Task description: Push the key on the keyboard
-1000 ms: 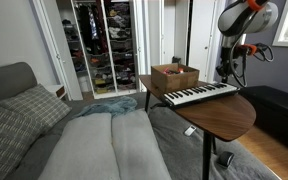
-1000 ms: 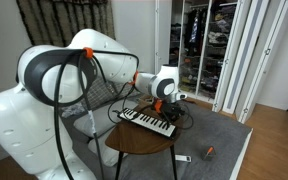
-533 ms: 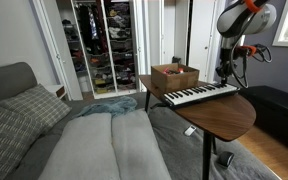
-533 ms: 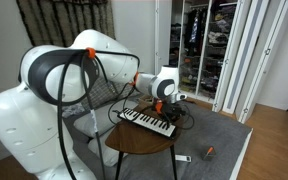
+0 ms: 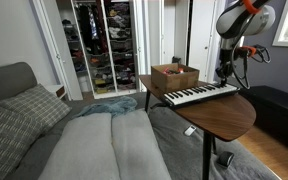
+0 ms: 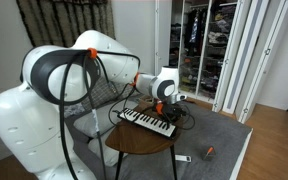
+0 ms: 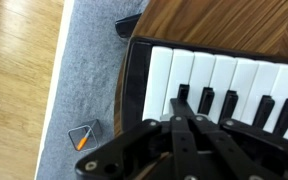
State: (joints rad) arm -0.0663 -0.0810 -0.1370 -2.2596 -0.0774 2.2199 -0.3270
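Note:
The keyboard (image 5: 199,94) lies along a round wooden table (image 5: 229,118), with white and black keys and a black body. It also shows in an exterior view (image 6: 147,122) and fills the wrist view (image 7: 219,75). My gripper (image 7: 181,100) is shut and empty, its two fingers pressed together. The tips sit at the black key nearest the keyboard's end. I cannot tell whether they touch a key. In both exterior views the gripper (image 5: 225,74) (image 6: 167,105) hangs at the keyboard's far end.
A brown cardboard box (image 5: 174,76) stands on the table behind the keyboard. A bed with grey covers (image 5: 104,145) lies beside the table. Grey carpet (image 7: 94,60) and wood floor (image 7: 19,80) lie below. A small orange-marked object (image 7: 82,137) rests on the carpet.
Only the large arm link near the camera shifts slightly. The gripper stays at the keyboard's end.

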